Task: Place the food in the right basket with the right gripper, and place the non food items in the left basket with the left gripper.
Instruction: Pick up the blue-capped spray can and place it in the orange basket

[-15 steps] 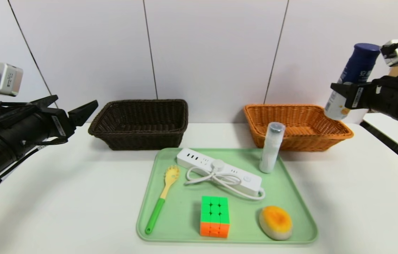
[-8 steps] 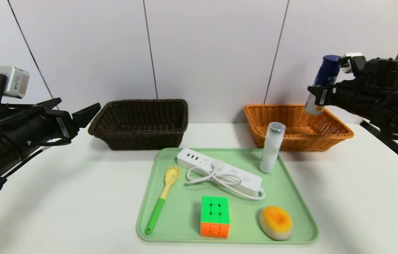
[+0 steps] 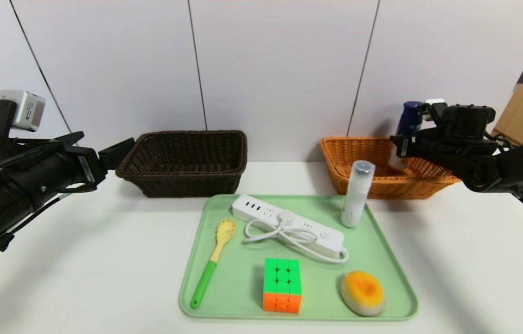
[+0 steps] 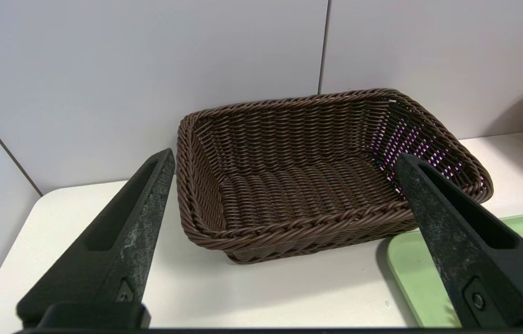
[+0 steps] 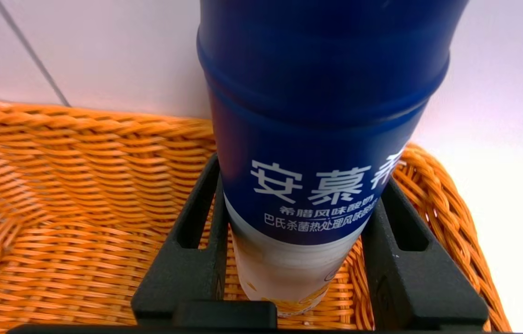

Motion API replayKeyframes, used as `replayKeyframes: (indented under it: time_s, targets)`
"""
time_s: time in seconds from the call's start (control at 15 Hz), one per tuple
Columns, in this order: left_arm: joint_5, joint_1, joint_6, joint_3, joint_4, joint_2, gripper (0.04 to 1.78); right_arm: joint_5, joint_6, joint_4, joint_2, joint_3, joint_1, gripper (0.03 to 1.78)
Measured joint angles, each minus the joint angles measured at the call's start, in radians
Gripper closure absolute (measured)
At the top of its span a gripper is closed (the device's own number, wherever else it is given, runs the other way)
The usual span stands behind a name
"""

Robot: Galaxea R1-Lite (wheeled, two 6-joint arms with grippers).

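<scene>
My right gripper is shut on a blue-and-white yogurt bottle and holds it upright inside the right end of the orange basket. In the right wrist view the fingers press both sides of the bottle, with its base just above the basket floor. My left gripper is open and empty, hovering left of the brown basket, which looks empty in the left wrist view. The left gripper faces that basket.
A green tray in the middle holds a white power strip, an upright white tube, a colour cube, a yellow-green pasta spoon and a round orange bun. A wall stands close behind both baskets.
My right arm has moved left and down with the bottle, from high at the right to inside the orange basket. The left gripper has drifted slightly right.
</scene>
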Motion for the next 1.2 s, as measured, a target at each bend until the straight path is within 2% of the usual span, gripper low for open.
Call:
replayKeyframes:
  time_s: [0.33,0.6,1.2]
  targets:
    - [0.001,0.000,-0.004,-0.001,-0.001,0.008,0.13,-0.011,0.004,-0.001,0.011,0.017,0.000,1.01]
    - [0.001,0.000,-0.003,-0.001,-0.021,0.014,0.13,-0.022,0.000,-0.053,0.019,0.020,0.000,1.01]
    - [0.002,0.002,-0.020,-0.019,-0.023,0.018,0.13,-0.031,0.000,-0.058,0.004,0.056,0.000,1.01]
